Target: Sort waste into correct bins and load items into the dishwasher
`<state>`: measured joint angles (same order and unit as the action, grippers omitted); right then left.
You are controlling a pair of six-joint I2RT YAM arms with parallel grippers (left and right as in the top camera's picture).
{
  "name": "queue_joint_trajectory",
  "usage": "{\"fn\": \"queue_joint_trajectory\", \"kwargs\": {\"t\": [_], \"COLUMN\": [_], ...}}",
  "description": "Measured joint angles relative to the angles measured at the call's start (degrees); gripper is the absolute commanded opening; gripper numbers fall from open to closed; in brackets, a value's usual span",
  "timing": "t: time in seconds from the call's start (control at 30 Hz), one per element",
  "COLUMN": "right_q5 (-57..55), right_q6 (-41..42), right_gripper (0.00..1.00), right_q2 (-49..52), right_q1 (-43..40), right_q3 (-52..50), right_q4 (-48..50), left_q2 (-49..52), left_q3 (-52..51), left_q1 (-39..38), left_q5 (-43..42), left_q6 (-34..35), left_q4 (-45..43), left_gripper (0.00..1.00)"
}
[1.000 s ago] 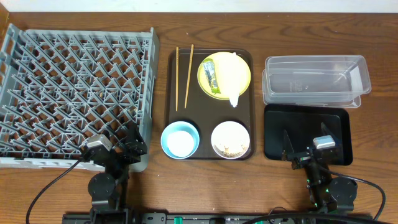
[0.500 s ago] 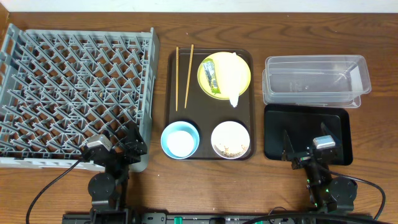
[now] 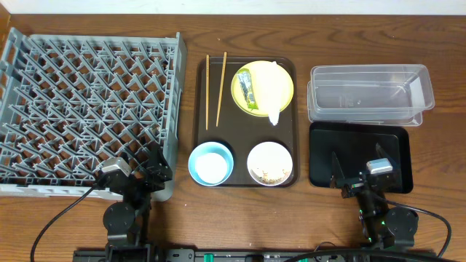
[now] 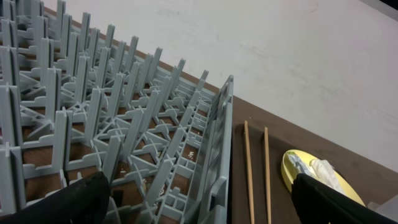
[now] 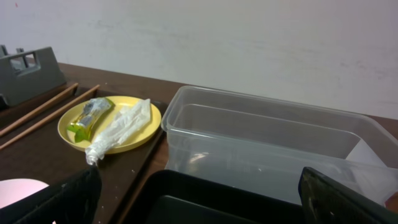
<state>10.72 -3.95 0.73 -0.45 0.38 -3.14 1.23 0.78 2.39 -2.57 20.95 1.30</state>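
1. The dish rack (image 3: 87, 102), filling the left of the overhead frame, is seen with nothing among its pegs. No loading is judged to have been done.
2. The brown serving tray (image 3: 226, 135), at centre on the worktop (image 3: 240, 29), is seen carrying every dish and all the waste.
3. The clear tub (image 3: 364, 93) at upper right and the black tray (image 3: 357, 142) just below it are both found empty. No waste has been sorted.
4. The left tool (image 3: 138, 164), at lower left over the rack's near corner, and the right tool (image 3: 357, 164), at lower right over the black tray's near edge, are both spread wide. Nothing is held.
5. The yellow plate (image 3: 237, 91), at the serving tray's upper right, must be cleared before racking.
6. The blue bowl (image 3: 194, 161) is at the tray's lower left, with what is taken for the white cup (image 3: 211, 166) nested inside. The white bowl (image 3: 269, 155) is set beside it.
7. The chopsticks (image 3: 207, 91) are laid side by side at the tray's upper left.
8. The napkin (image 3: 271, 91) and wrapper (image 3: 249, 91) are lying on the plate, unbinned.
9. The crumbs (image 3: 271, 175) are scattered in the white bowl. The whole task is judged yet to be done.
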Motion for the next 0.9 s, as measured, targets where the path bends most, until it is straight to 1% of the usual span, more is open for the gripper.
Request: {"fn": "queue_joint_trajectory", "kwargs": {"t": [0.4,0.6,0.73,0.9], "right_q5": [0.0,0.2,2.6,7.4], "right_q6": [0.0,0.0,0.0,1.8], "right_gripper": [0.99,0.99,0.99,0.99], "right_q2": [0.0,0.0,0.0,0.0], "right_q1": [0.0,0.0,0.0,0.0], "right_q3": [0.0,0.0,0.0,0.0], "right_q4": [0.0,0.6,0.5,2.6], "left_q2": [0.0,0.1,0.1,0.2], "left_q3": [0.0,-0.2,-0.2,-0.2], "left_q1": [0.0,0.0,0.0,0.0], "left_q5": [0.0,0.5,1.0,1.0], "left_q6": [0.0,0.0,0.0,0.4], "left_q4": [0.0,-2.9,-1.3,-1.7], "left_gripper": [0.96,0.96,0.96,0.96]}}
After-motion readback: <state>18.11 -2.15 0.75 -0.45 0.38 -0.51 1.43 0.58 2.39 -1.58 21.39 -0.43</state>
